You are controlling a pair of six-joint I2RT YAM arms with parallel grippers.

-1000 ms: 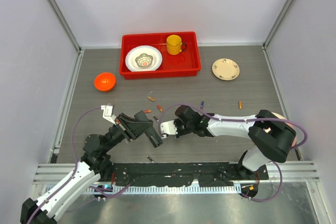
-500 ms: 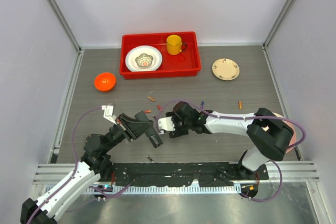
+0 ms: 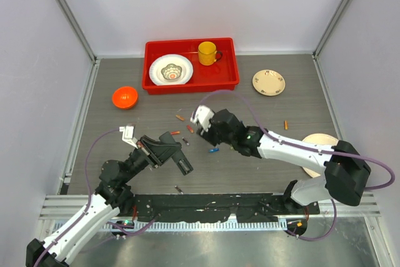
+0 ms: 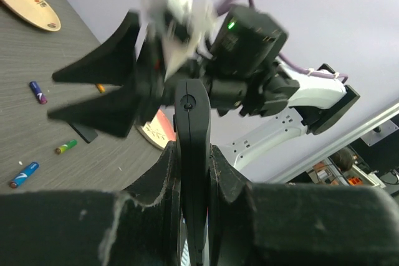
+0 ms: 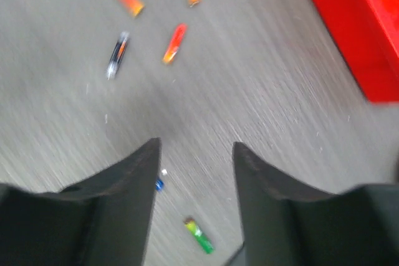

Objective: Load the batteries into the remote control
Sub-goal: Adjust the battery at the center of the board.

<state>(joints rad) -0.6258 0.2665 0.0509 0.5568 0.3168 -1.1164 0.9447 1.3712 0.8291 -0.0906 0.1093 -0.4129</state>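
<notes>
On the table (image 3: 250, 101), blue battery (image 3: 214, 150) lies apparently dropped: load likely missed. Your right hand (image 5: 194, 172), now open, has backed off; left hand (image 4: 193, 172) clenches remote control (image 4: 192, 116).

Top camera overhead, whole table (image 3: 150, 107); left wrist faces right arm (image 4: 249, 42); right wrist close above batteries (image 5: 175, 43).

Grey table (image 3: 281, 107), red tray (image 3: 190, 85), orange bowl (image 3: 124, 97), cream plate (image 3: 269, 82), batteries (image 3: 180, 117) scattered loose
</notes>
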